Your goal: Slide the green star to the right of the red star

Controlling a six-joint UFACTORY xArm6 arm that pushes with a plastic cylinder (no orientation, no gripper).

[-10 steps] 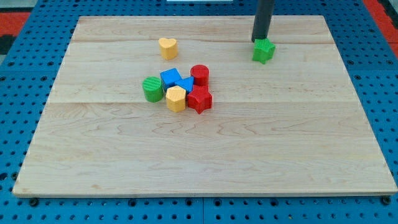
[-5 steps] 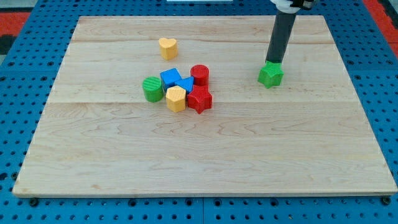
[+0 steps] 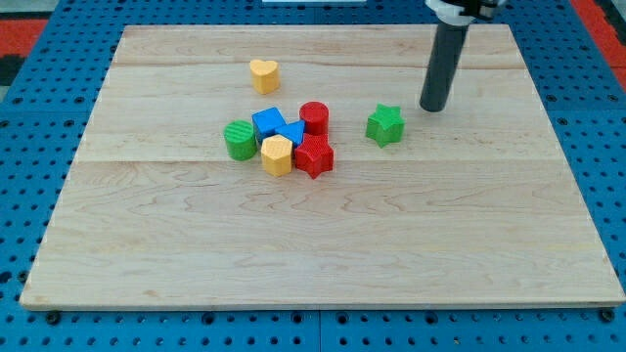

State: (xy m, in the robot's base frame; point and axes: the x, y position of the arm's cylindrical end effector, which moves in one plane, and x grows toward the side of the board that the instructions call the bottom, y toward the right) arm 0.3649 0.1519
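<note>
The green star [image 3: 385,125] lies on the wooden board to the right of the block cluster, slightly above the level of the red star [image 3: 314,155]. A gap of bare board separates the two stars. My tip [image 3: 431,108] rests on the board up and to the right of the green star, apart from it. The red star sits at the cluster's lower right, touching the yellow hexagon [image 3: 277,154].
The cluster also holds a red cylinder [image 3: 314,117], a blue cube [image 3: 269,124], a second blue block [image 3: 293,133] and a green cylinder [image 3: 239,140]. A yellow heart [image 3: 263,74] lies alone toward the view's top. The board's right edge [image 3: 565,147] is beyond my tip.
The green star has slid down and then left, from near the board's top right toward the cluster. My tip followed it down and now stands apart from it on its right.
</note>
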